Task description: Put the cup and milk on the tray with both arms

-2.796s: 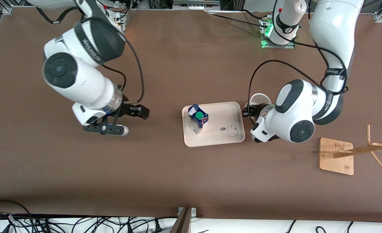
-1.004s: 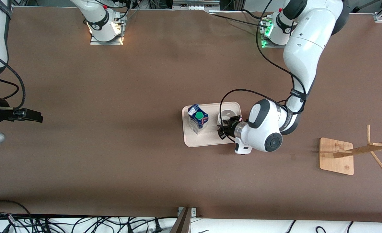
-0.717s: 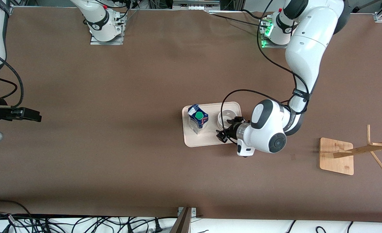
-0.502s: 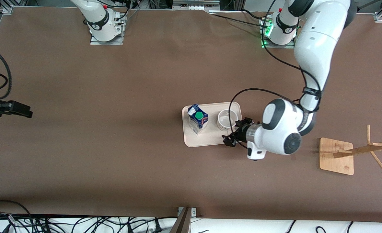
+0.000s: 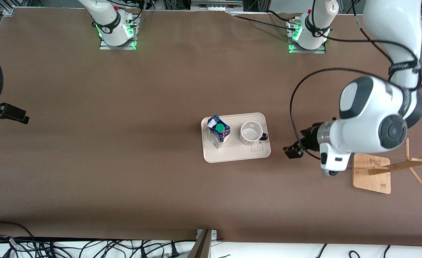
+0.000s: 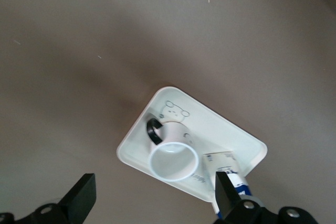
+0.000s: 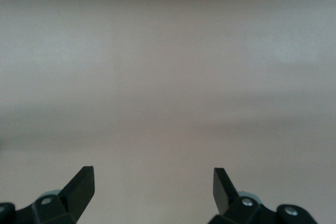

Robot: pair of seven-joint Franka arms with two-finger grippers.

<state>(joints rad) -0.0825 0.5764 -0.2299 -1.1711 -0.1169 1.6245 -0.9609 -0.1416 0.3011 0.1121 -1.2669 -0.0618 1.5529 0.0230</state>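
Observation:
The cream tray [image 5: 232,156] lies mid-table. The milk [image 5: 218,130] stands upright on it at the right arm's end, green cap up. The white cup [image 5: 251,132] stands upright on it beside the milk, its black handle toward the left arm's end. My left gripper [image 5: 292,150] is open and empty, in the air over bare table between the tray and the wooden rack. Its wrist view shows the tray [image 6: 210,123], cup [image 6: 174,162] and milk [image 6: 230,167] past the open left gripper [image 6: 155,199]. My right gripper [image 5: 7,112] is open and empty at the right arm's end of the table, and the right gripper [image 7: 153,187] shows only bare table in its own wrist view.
A wooden rack base [image 5: 371,172] with its slanted pole [image 5: 404,165] stands at the left arm's end, close under the left arm's wrist. Cables lie along the table edge nearest the camera [image 5: 89,247]. The arm bases [image 5: 116,28] stand along the farthest edge.
The left gripper brought the cup onto the tray, let go of it, then drew back toward the left arm's end. The right gripper withdrew to its end of the table.

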